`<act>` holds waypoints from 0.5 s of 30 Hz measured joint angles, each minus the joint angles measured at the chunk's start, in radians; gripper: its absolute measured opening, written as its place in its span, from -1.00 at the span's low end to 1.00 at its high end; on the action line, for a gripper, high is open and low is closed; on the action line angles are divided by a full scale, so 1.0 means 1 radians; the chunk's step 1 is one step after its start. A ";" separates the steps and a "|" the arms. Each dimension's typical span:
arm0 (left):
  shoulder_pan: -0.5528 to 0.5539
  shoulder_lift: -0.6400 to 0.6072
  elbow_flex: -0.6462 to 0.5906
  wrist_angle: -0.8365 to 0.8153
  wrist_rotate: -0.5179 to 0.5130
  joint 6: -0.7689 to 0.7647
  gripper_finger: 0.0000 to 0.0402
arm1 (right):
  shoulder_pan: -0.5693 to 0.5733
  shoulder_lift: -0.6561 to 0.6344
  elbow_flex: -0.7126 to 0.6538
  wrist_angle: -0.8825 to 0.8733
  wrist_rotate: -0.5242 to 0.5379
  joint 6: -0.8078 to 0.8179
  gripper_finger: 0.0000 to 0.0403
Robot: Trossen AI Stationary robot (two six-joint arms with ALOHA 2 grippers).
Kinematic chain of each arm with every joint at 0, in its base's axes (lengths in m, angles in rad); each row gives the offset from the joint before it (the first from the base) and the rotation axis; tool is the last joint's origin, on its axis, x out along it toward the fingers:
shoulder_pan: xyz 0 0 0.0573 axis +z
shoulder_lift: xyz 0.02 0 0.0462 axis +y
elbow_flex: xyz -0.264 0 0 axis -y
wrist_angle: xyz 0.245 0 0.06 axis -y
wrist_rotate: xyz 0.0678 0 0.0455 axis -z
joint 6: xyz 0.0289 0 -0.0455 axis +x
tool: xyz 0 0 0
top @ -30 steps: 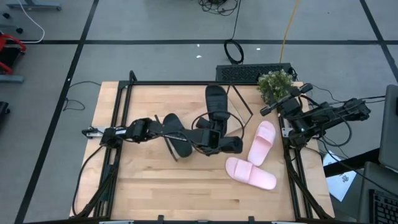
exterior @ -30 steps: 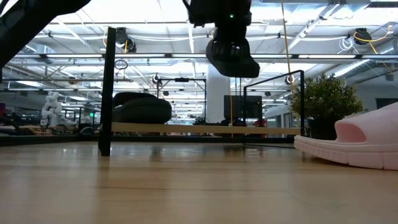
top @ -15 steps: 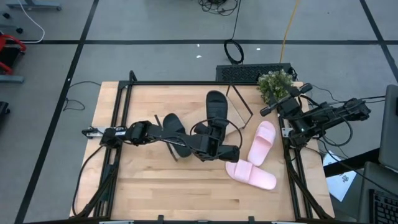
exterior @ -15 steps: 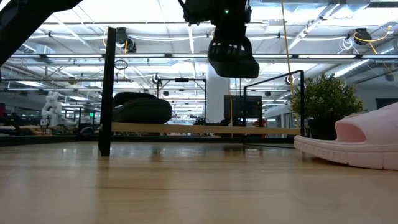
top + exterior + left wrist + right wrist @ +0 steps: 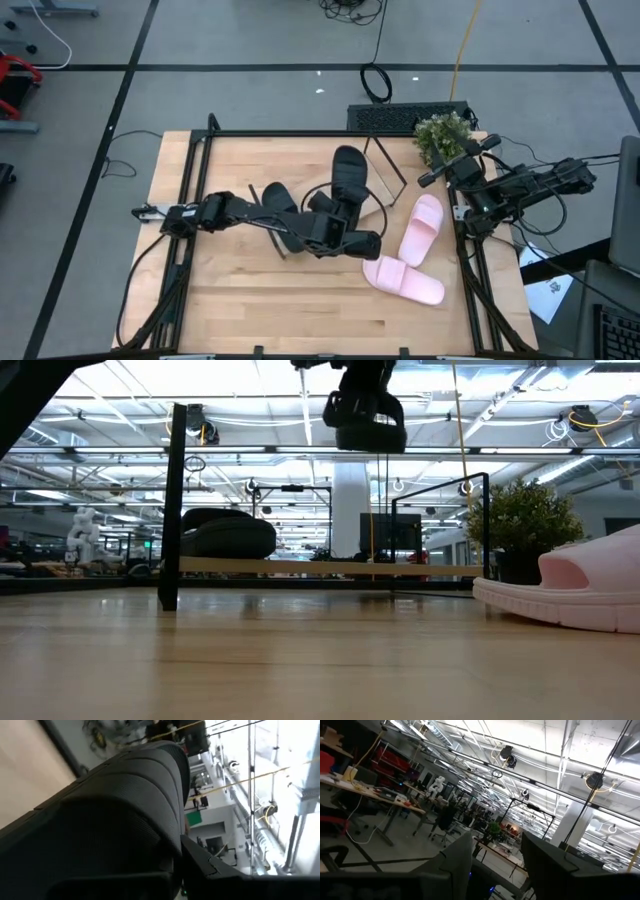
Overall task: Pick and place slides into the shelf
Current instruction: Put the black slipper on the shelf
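My left gripper (image 5: pixel 348 207) is shut on a black slide (image 5: pixel 348 170), held high over the middle of the table; the low view shows this slide (image 5: pixel 370 422) well above the shelf. The shelf (image 5: pixel 320 568), a light board in a thin black frame, stands mid-table. A second black slide (image 5: pixel 226 533) rests sole-down on its left end (image 5: pixel 281 212). Two pink slides (image 5: pixel 421 229) (image 5: pixel 402 279) lie on the tabletop to the right. My right gripper (image 5: pixel 495 870) waits open at the table's right edge, pointing up into the room. My left gripper holds the black slide at its near end (image 5: pixel 349 200), coming at it roughly level from the table's near side. The ribbed strap (image 5: pixel 125 805) fills the wrist view just beyond one finger (image 5: pixel 215 865), which hides the exact contact. The slide is lifted clear, higher than the shelf frame.
A potted plant (image 5: pixel 443 136) stands at the far right corner, with a dark box (image 5: pixel 400 118) just beyond the far edge. The near pink slide (image 5: pixel 570 590) lies at the right of the low view. Bare tabletop (image 5: pixel 290 310) runs along the near edge.
My left gripper has risen and drawn slightly toward the table's near side, carrying the black slide. In the low view the slide has climbed and tipped, showing less of its sole than before. My right arm has kept still.
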 joint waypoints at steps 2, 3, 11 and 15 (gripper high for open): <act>0.005 0.000 0.000 0.000 0.018 -0.014 -0.93 | 0.000 0.000 0.000 0.000 0.000 0.002 -0.21; 0.008 0.001 0.000 -0.001 0.017 -0.025 -0.95 | 0.000 0.000 0.000 0.000 0.000 0.002 -0.21; 0.028 0.002 0.000 -0.063 -0.087 -0.156 -0.98 | 0.000 0.000 0.000 -0.007 0.002 -0.029 -0.21; 0.039 0.002 0.000 -0.110 -0.051 -0.209 -0.98 | 0.000 0.000 0.000 -0.007 0.003 -0.032 -0.21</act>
